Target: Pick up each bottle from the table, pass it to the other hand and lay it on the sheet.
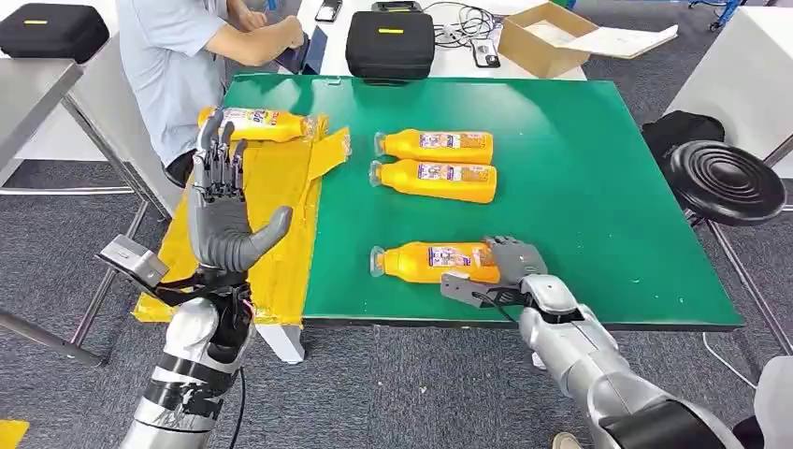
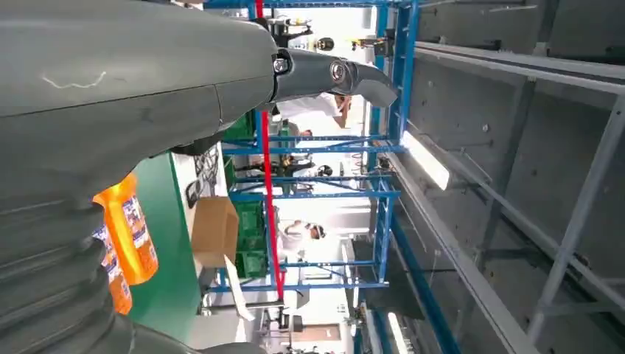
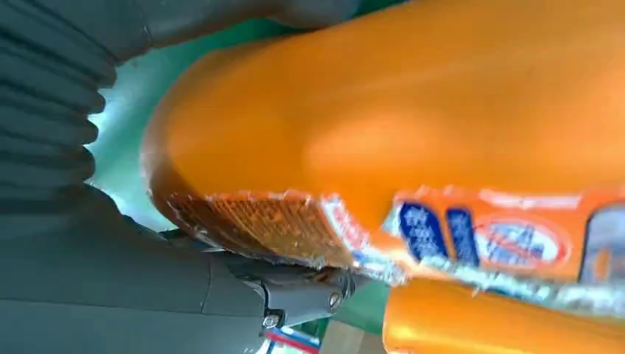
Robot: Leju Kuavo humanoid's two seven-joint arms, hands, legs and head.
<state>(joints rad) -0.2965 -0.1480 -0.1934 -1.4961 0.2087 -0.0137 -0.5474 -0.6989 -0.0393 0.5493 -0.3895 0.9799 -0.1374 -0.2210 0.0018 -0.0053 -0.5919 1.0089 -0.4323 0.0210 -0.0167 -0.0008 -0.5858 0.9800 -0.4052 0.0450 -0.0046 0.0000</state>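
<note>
A green table carried four orange bottles lying on their sides. The nearest bottle lay under the right hand, which rested on its base end. Two more bottles lay side by side beyond that hand. A yellow sheet draped the edge behind the raised left hand, a fourth bottle at its far end.
</note>
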